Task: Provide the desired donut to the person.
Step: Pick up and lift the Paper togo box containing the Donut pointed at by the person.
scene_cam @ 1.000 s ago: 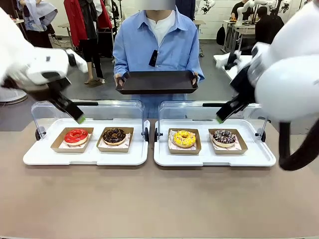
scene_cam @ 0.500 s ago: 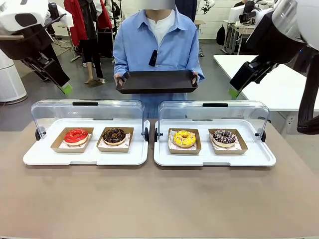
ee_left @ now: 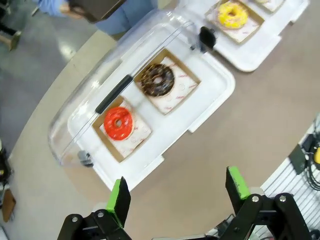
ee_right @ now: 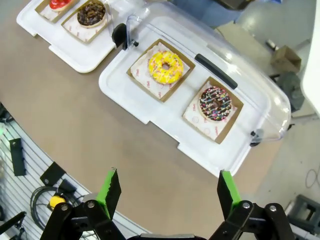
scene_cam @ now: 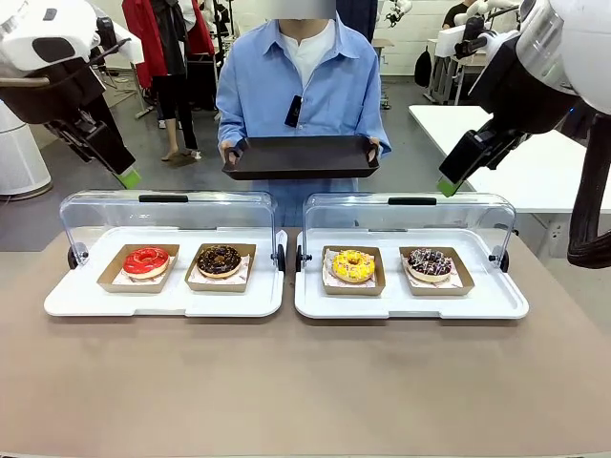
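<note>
Four donuts sit in cardboard trays on two white trays: a red donut (scene_cam: pixel 145 260) (ee_left: pixel 118 122), a chocolate donut (scene_cam: pixel 219 259) (ee_left: pixel 157 80), a yellow donut (scene_cam: pixel 352 264) (ee_right: pixel 165 66) and a sprinkled chocolate donut (scene_cam: pixel 430 261) (ee_right: pixel 215 103). The person (scene_cam: pixel 302 84) stands at the far side, both hands holding a black tray (scene_cam: pixel 300 156). High above the left tray's back corner hangs my left gripper (scene_cam: pixel 128 177) (ee_left: pixel 180 192), open and empty. My right gripper (scene_cam: pixel 447 186) (ee_right: pixel 167 192) hangs open and empty above the right tray's back. No hand points at any donut.
Each white tray (scene_cam: pixel 162 301) (scene_cam: pixel 410 303) has a clear lid (scene_cam: pixel 167 215) (scene_cam: pixel 410 215) with a black handle, swung up behind the donuts. The brown table (scene_cam: pixel 305 382) lies bare in front. A white table (scene_cam: pixel 535 162) stands at the right.
Both arms have lifted up and outward, away from the lids, to well above the trays. Over the last half second they barely moved. The person and the donuts stayed put.
</note>
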`<state>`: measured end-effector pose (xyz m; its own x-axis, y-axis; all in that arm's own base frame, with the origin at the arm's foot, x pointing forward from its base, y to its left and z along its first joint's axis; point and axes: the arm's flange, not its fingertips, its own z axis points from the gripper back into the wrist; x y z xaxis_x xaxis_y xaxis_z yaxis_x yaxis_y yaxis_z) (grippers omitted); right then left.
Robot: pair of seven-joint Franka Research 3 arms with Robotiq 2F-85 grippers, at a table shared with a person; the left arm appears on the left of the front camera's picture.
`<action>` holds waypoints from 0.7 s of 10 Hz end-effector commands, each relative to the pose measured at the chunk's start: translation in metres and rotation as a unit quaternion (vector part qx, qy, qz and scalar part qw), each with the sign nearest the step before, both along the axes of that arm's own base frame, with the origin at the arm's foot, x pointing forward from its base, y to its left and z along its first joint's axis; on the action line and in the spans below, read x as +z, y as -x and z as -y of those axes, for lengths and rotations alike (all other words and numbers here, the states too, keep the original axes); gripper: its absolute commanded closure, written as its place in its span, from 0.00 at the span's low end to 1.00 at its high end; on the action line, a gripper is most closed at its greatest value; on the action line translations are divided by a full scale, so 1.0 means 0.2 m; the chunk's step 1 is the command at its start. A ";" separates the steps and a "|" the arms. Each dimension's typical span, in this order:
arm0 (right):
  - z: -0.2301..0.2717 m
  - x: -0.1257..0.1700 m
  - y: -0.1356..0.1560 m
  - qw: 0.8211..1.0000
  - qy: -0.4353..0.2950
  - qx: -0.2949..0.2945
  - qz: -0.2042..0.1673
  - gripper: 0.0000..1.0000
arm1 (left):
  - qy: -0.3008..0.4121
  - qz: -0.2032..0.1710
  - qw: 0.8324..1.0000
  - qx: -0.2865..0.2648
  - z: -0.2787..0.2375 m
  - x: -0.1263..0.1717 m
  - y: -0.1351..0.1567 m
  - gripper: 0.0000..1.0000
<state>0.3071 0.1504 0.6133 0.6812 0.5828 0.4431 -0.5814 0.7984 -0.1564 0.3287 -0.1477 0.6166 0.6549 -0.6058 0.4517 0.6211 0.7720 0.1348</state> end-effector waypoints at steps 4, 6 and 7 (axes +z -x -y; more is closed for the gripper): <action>0.41 -0.03 -0.28 0.956 -0.208 0.204 -0.020 0.00 | 0.184 0.015 0.947 -0.262 -0.41 -0.03 -0.25 0.00; 0.61 -0.06 -0.36 0.924 -0.276 0.264 -0.015 0.00 | 0.180 0.043 0.927 -0.326 -0.56 -0.07 -0.27 0.00; 0.70 -0.08 -0.39 0.911 -0.298 0.284 0.002 0.00 | 0.190 0.053 0.920 -0.338 -0.66 -0.08 -0.28 0.00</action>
